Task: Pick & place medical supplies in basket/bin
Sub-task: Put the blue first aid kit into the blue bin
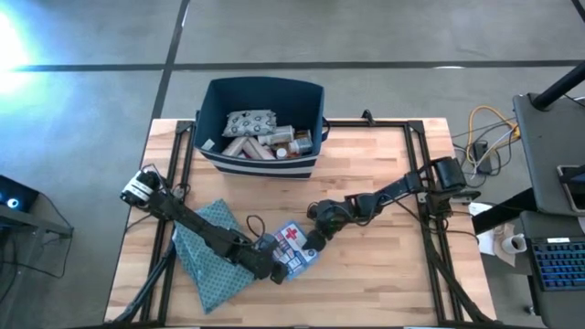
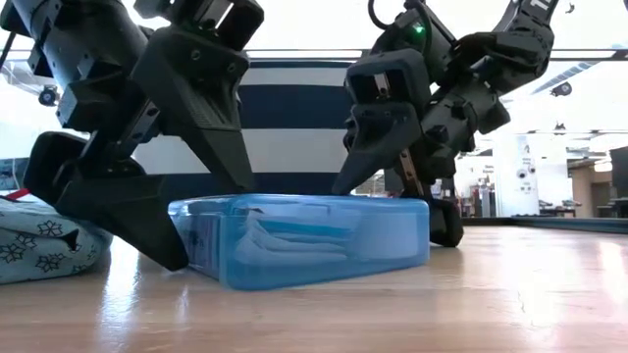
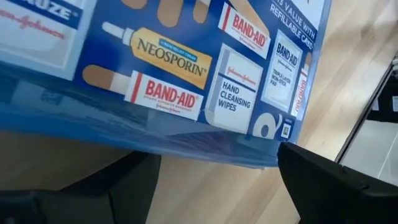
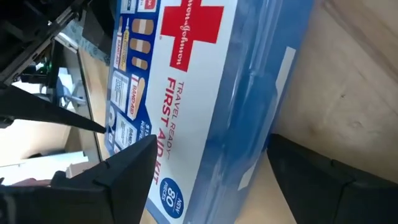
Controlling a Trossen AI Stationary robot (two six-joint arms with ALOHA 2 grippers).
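Observation:
The blue-white red-cross box (image 1: 291, 245) lies flat on its underside on the wooden table (image 1: 384, 274), beside the teal cloth. In the low view the box (image 2: 299, 238) sits between both grippers. My left gripper (image 1: 272, 265) is open at its near-left end, fingers low by the table (image 3: 217, 180). My right gripper (image 1: 313, 242) is open at its far-right end, and the box (image 4: 205, 93) fills the gap between its fingers. The navy striped basket (image 1: 260, 84) stands at the far edge, holding the grey patterned pouch (image 1: 249, 122), tan rolls and bottles. My left gripper slants down from the table's left. One finger (image 2: 147, 230) stands against the box's left end (image 2: 182, 235); whether it touches, I cannot tell. My right gripper slants down from the right. One finger (image 4: 118, 177) lies over the label face, and the other (image 4: 323, 177) is beside the side wall (image 4: 273, 118); touch cannot be told.
The teal dotted cloth (image 1: 210, 247) lies flat under my left arm, left of the box, and shows in the low view (image 2: 44, 240). Black frame rails (image 1: 425, 210) run along the table's sides. Bare wood lies between the box and the basket.

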